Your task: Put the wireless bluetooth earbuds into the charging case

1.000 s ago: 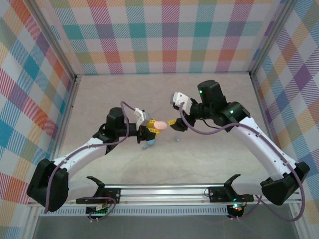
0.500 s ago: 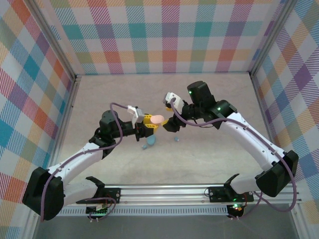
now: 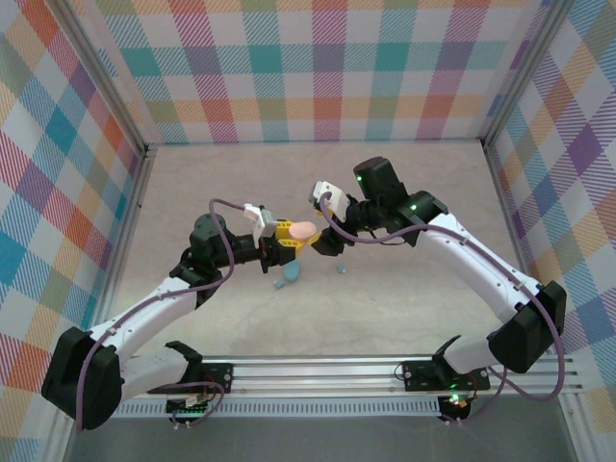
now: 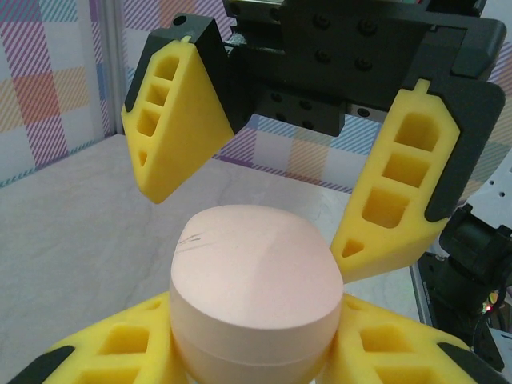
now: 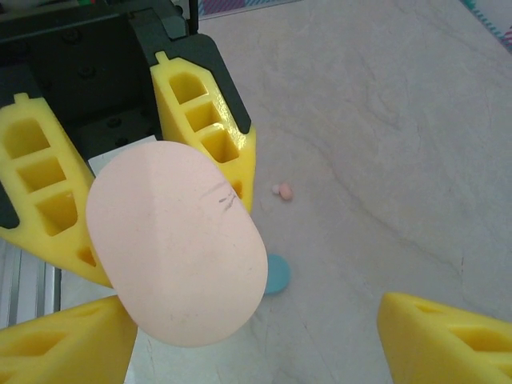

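Pink charging case (image 4: 252,276) clamped in left gripper (image 3: 282,243), right gripper (image 3: 327,241) open wide beside it

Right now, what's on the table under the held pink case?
In the right wrist view, a pink earbud and part of a blue rounded piece lie below the pink case; the case hides the rest.

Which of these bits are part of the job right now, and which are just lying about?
Part of the job:
pink case, clamped in the left gripper
right gripper, open, close by
tiny pink earbuds on the table

Just lying about, for now:
blue piece on the table
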